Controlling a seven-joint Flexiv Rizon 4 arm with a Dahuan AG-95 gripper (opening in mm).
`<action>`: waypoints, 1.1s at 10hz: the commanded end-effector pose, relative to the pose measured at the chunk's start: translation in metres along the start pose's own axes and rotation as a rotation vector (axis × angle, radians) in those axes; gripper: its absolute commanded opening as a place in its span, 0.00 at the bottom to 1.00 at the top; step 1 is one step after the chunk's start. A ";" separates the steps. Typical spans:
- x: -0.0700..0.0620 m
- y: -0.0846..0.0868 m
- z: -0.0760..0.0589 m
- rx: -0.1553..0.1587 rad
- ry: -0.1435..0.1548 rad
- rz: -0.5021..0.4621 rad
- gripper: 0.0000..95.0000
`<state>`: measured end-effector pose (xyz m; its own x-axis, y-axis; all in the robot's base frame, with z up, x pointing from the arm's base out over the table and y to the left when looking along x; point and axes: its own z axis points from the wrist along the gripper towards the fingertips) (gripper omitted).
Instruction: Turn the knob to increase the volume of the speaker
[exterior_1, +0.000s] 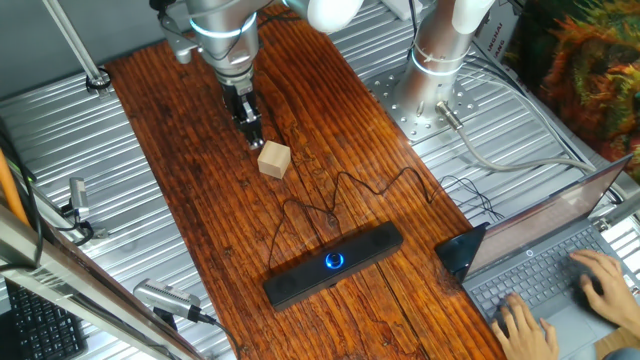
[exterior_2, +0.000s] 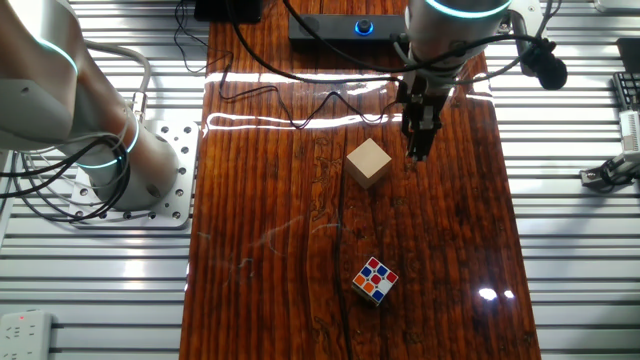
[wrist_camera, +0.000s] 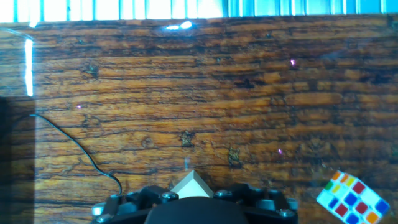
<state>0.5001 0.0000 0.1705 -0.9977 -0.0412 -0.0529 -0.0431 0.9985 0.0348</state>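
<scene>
1. One knob (exterior_1: 333, 262), small, round, ringed in blue light, set at the middle of the speaker's face. Likely hard plastic, stiff, perhaps a little slick; my guess is it turns on a light pinch across its rim, no squeeze needed.
2. Speaker (exterior_1: 300, 281) is a long narrow black bar, probably light. It lies loose on the surface and may slide or swivel if the twist drags it, so press down gently while turning.
3. Thin black cable (exterior_1: 330, 200) loops away from the bar across the wood toward the arm; it could snag a low approach.
4. Gripper (exterior_1: 251, 134) hangs over the wood well apart from the speaker, just beside a plain wooden cube (exterior_1: 274, 159). Jaws look drawn close together and hold nothing, though the fixed views are small and the hand view hides the tips.
5. Surface (exterior_2: 300, 250) is dark, grained, glossy wood with bright glare streaks; slippery, by the look of it.
6. Room: a coloured puzzle cube (exterior_2: 375, 280) sits far from the bar; a laptop (exterior_1: 545, 270) with a person's hands (exterior_1: 600, 278) typing lies just beside the speaker's end. Clear air above the knob.
</scene>
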 end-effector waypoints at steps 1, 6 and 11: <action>0.000 0.000 0.000 -0.028 -0.032 -0.024 0.00; 0.000 0.000 -0.001 -0.019 -0.030 -0.021 0.00; 0.001 0.000 -0.002 -0.025 -0.029 -0.018 0.00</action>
<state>0.4991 -0.0007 0.1731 -0.9950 -0.0580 -0.0816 -0.0630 0.9963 0.0589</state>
